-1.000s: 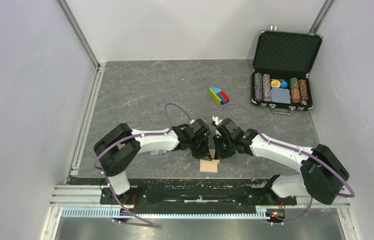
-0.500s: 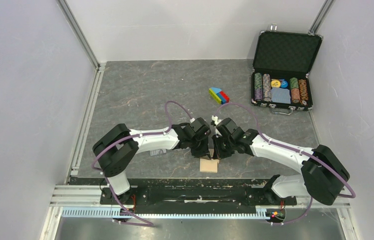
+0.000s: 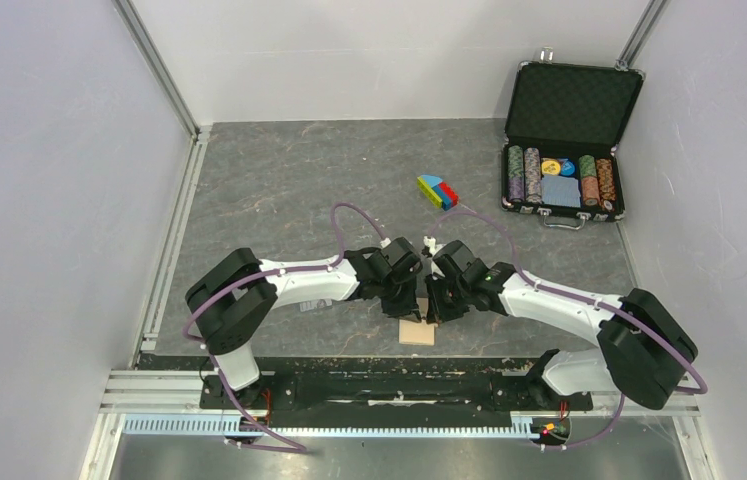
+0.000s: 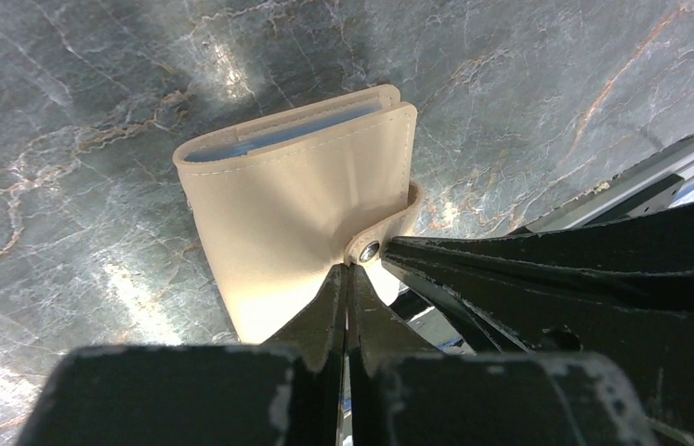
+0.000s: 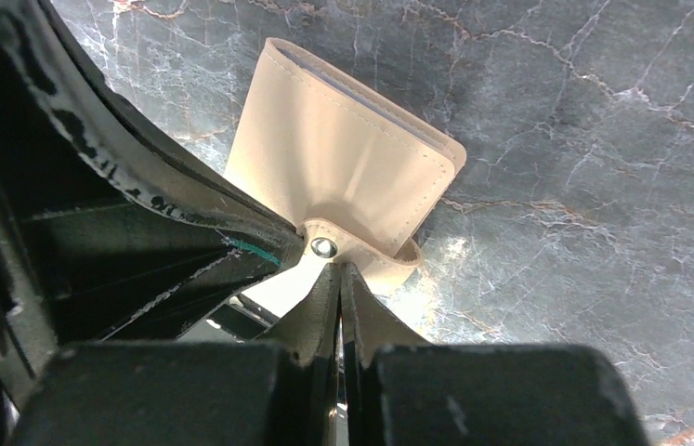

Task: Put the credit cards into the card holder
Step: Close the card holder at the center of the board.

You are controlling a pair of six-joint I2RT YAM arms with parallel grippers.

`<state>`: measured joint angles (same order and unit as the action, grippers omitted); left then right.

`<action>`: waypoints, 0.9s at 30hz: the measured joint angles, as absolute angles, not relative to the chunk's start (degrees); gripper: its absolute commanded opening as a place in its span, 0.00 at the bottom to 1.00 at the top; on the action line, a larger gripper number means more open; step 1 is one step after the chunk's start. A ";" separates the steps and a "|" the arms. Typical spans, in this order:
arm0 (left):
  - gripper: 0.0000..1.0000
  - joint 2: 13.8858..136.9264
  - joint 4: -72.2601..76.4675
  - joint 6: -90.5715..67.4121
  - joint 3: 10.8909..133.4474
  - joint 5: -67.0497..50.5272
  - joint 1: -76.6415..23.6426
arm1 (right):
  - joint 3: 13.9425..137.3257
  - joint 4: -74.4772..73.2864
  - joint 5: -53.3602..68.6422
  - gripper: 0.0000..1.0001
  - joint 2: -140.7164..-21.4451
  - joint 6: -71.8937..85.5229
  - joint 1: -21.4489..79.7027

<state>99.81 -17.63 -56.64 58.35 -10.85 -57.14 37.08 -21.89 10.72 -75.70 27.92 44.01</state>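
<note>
The card holder (image 4: pixel 296 195) lies folded shut on the counter (image 3: pixel 299 180), at about 6 o'clock in the overhead view, close to the near edge and directly under the two wrists. Both arms converge on it. The left claw (image 4: pixel 347 279) is closed, its tips pressed together right at the snap button (image 4: pixel 368 249) on the strap. The right claw (image 5: pixel 338 279) is closed too and comes in from the opposite side to the same spot. Whether either tip pinches a sliver of the strap or only presses on it cannot be told. No credit cards are visible on the counter. Pale blue edges show between the tan covers at 12 o'clock in the left wrist view, so the cards are probably already inside and the step in hand looks like fastening the strap. The next move likely calls for firm downward pressure squarely on the snap while the other tip steadies the cover so the holder does not slide or spring open, then a clean lift away. The open poker-chip case (image 3: pixel 564 180) at 2 o'clock and the coloured block (image 3: pixel 437 191) at 1 o'clock sit well apart.
</note>
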 measured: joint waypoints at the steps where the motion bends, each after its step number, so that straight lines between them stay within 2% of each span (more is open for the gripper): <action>1: 0.02 99.81 -17.65 -56.64 58.35 -10.83 -57.21 | 37.04 -21.74 10.72 0.00 -75.72 27.94 44.01; 27: 0.02 99.72 -19.79 -55.99 58.67 -9.10 -58.00 | 35.42 -18.81 10.33 0.00 -75.53 28.93 44.01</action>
